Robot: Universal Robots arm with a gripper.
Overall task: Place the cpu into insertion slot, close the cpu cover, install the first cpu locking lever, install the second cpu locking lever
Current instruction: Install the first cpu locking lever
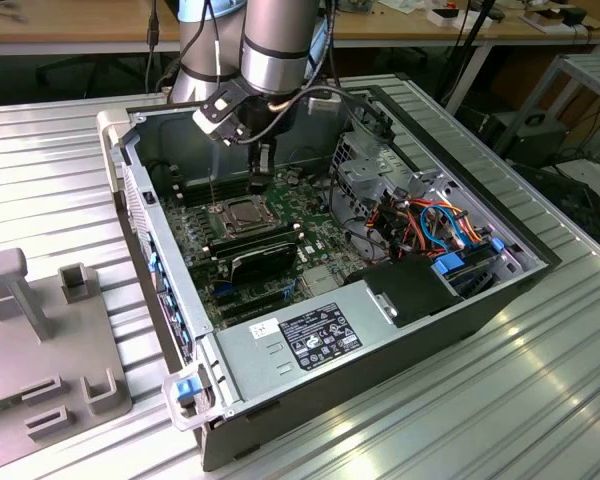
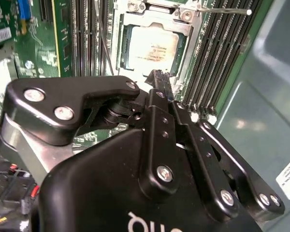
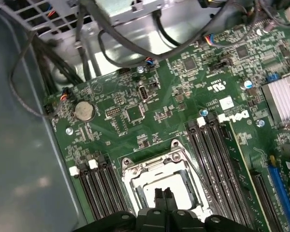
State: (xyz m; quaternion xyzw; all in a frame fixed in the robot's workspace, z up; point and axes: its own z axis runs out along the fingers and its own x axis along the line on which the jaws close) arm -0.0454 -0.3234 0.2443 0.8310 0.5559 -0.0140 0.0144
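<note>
The cpu [image 2: 152, 46] lies flat in the insertion slot on the green motherboard, its silver top showing through the square cut-out of the cpu cover [image 2: 120, 48], which lies down around it. The slot's pin field is hidden beneath the chip. My gripper [image 2: 159, 78] hovers just above the socket's edge, fingers shut together with nothing between them. In the first wrist view the gripper [image 3: 163, 195] sits over the cpu [image 3: 181, 186] and cover [image 3: 135, 169]. One thin wire lever [image 2: 222, 9] juts out beside the socket, and another [image 2: 102, 41] stands up on the opposite side. In the exterior view the gripper [image 1: 262, 168] hangs above the socket [image 1: 242, 213].
Long black memory slots [image 3: 212, 154] flank the socket on both sides. A black finned block [image 1: 265, 255], the power supply [image 1: 310, 335] and bundled cables [image 1: 430, 225] fill the case toward the exterior view's right. The case wall [image 1: 145, 230] rises close by. A grey fixture [image 1: 40, 340] stands outside.
</note>
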